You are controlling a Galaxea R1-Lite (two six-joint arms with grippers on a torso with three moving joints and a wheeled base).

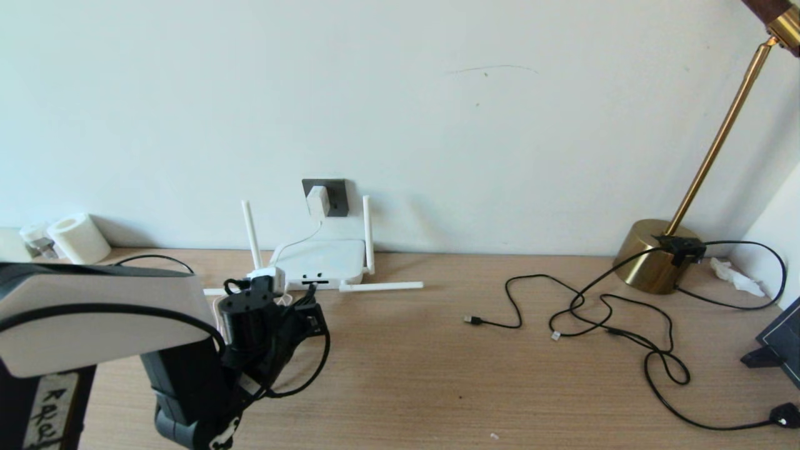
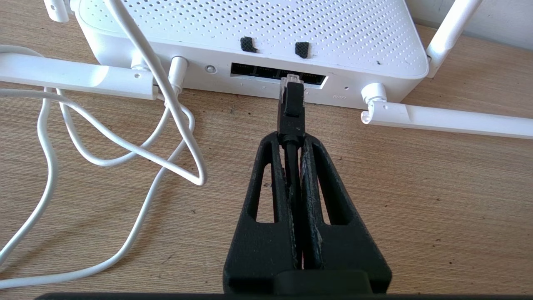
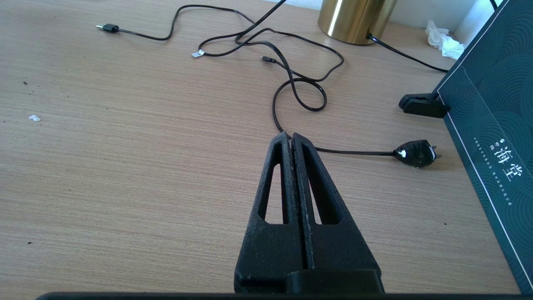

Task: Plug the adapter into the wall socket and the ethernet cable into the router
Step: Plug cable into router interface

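Tabletop (image 1: 437,375): we see loose thin black cables to the right; they lie well apart from our work.
Router (image 2: 258,37): it sits unclamped against the wall, so we judge a hard push could slide it back instead of seating the plug.
Adapter (image 1: 317,200): already seated in the wall socket (image 1: 334,195); its white cord (image 2: 125,137) loops just beside our path and could snag.
Left gripper (image 2: 292,139): closed tight on the ethernet cable (image 2: 291,104), behind its clear-tipped plug at the port row's mouth; we fear a tilted plug jamming on the edge.
Right gripper (image 3: 291,139): shut, empty, parked over bare tabletop.
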